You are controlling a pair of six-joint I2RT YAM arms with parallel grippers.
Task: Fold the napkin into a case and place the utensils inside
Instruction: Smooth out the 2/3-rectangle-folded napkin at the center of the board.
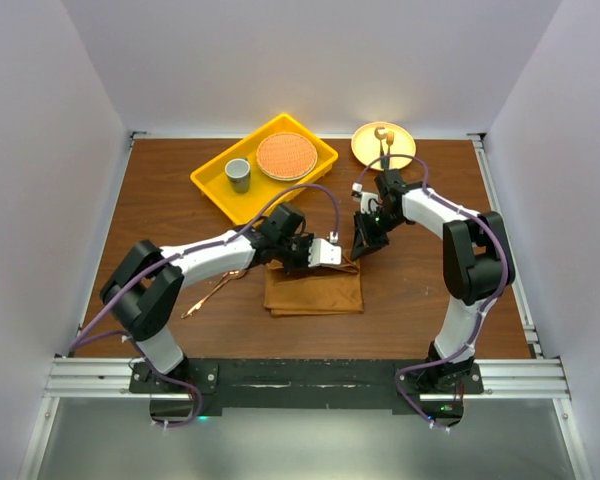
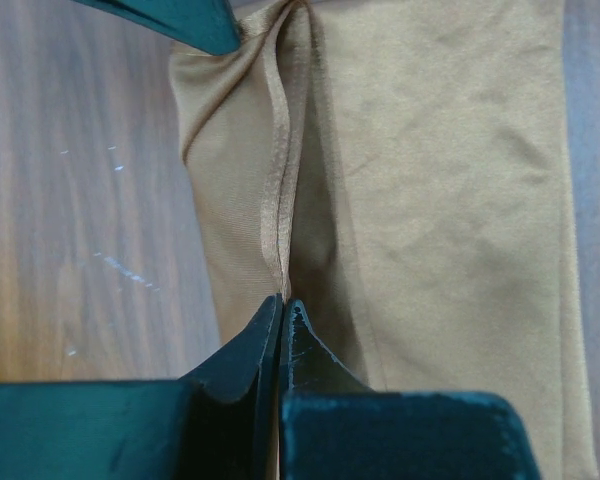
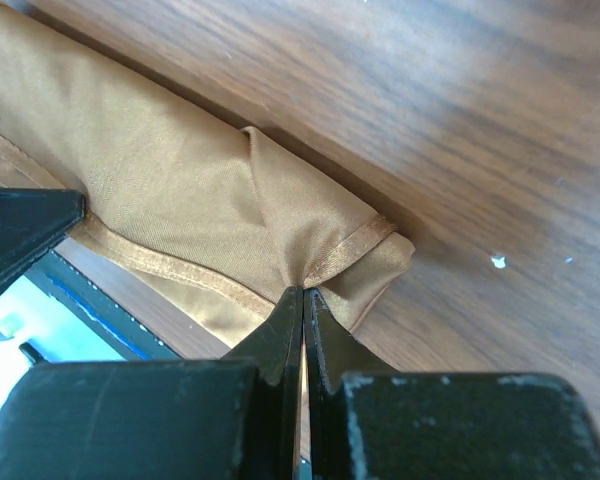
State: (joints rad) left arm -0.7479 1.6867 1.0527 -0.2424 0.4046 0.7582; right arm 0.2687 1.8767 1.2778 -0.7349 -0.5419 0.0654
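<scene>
The rust-brown napkin (image 1: 315, 293) lies folded into a wide oblong on the wooden table, between the two arms. My left gripper (image 1: 305, 264) is shut on the hemmed upper edge of the napkin (image 2: 440, 180), pinching a ridge of cloth. My right gripper (image 1: 363, 250) is shut on the hemmed corner of the napkin (image 3: 180, 170) at its far right end. Both hold the same top edge slightly raised. The copper-coloured spoon (image 1: 212, 295) lies on the table left of the napkin, partly under my left arm. No finished case shows.
A yellow tray (image 1: 212, 185) at the back holds a grey cup (image 1: 238, 174) and an orange plate (image 1: 285, 156). A yellow plate (image 1: 365, 150) at the back right holds a dark-handled utensil (image 1: 383, 140). White walls enclose the table.
</scene>
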